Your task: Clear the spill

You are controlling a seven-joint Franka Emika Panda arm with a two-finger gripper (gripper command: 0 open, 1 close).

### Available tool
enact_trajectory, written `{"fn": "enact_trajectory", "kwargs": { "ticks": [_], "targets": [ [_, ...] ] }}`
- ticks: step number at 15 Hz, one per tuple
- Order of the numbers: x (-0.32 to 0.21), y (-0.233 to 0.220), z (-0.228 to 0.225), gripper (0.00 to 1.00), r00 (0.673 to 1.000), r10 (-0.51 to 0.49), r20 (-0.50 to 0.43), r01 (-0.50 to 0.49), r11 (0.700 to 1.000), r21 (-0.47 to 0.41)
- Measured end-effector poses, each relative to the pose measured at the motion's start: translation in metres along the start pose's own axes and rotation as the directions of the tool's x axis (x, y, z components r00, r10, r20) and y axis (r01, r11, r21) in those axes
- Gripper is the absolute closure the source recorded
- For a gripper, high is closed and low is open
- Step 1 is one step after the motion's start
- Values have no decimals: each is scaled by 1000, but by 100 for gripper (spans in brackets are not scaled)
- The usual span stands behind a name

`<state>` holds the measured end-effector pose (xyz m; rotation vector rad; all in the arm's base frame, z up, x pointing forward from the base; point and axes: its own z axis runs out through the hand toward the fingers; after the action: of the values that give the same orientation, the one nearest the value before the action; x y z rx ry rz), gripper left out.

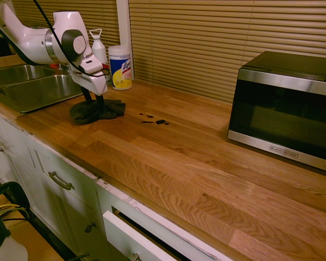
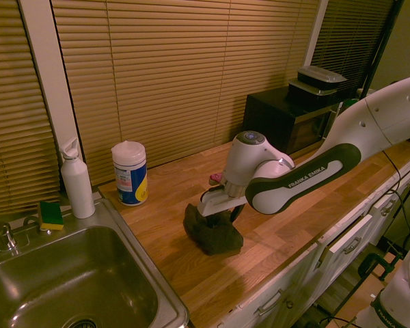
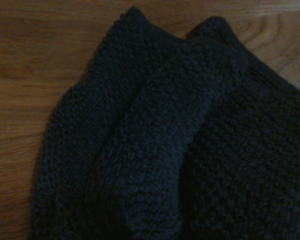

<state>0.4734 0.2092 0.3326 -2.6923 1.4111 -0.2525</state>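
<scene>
white robot arm (image 2: 307, 174)
rounded white shells; dark grey joint bands; "franka emika" lettering; black cable along it; dark fingers (image 1: 92, 97)

wood counter (image 1: 168, 157) — cloth (image 1: 92, 111) | spill (image 1: 154, 119) | microwave (image 1: 285, 106) | wipes tub (image 1: 120, 67)

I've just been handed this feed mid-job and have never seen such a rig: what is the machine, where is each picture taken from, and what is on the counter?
The machine is a white robot arm ending in a two-finger gripper. Two pictures come from fixed cameras on opposite sides of it; the third comes from a camera on its wrist, looking down from close by. On the wooden counter lies a crumpled dark knitted cloth, which fills the wrist view. The gripper is down on the cloth; I cannot tell whether it grips it. Beside the cloth are small dark drops, the spill, not yet wiped. Also there: a wipes canister, a black microwave and a steel sink.
</scene>
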Motion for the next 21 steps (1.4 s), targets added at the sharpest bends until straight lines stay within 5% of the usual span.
{"fn": "enact_trajectory", "kwargs": {
  "ticks": [21],
  "targets": [
    [-2,-15,10,100,997,-73,-2,73,997,-28]
  ]
}}
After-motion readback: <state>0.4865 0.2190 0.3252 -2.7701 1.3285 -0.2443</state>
